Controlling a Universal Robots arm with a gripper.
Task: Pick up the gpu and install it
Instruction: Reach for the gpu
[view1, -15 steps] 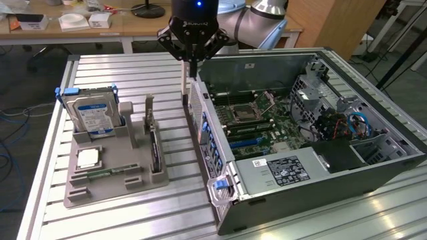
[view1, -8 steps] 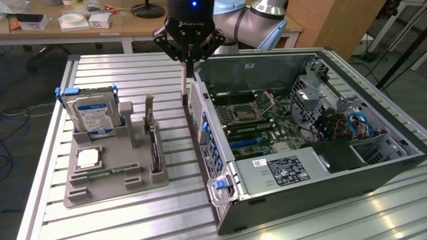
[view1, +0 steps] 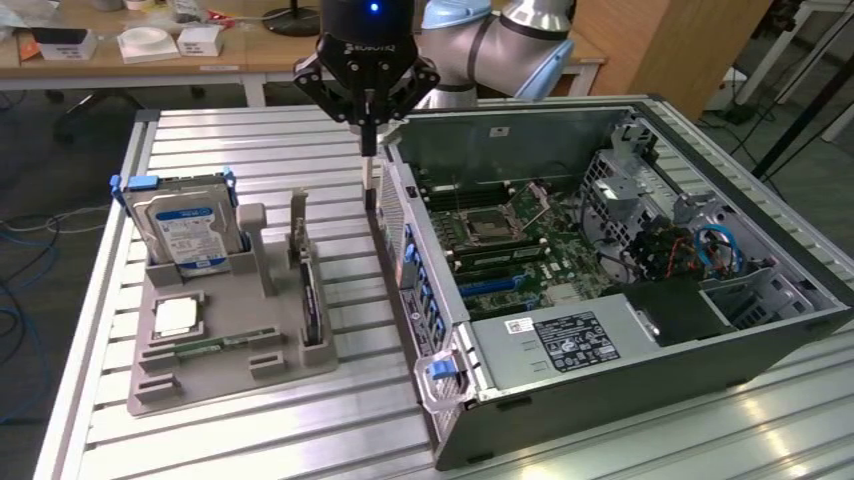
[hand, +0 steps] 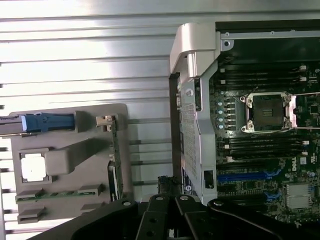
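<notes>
While your gripper (view1: 370, 146) is hovering with its jaws pressed together and apparently gripping nothing, the gpu (view1: 310, 292) is standing on edge in a slot of the grey tray (view1: 200, 378). In the exterior view that is at about seven o'clock from the gripper and clearly apart from it. Its silver bracket (view1: 299, 214) is rising at the twelve o'clock end. You are seeing the hard drive (view1: 187, 225) sitting at ten o'clock from the card, and the open computer case (view1: 641, 372) lying at three o'clock. A thin pale strip is showing just under the fingertips, possibly the case's rim.
</notes>
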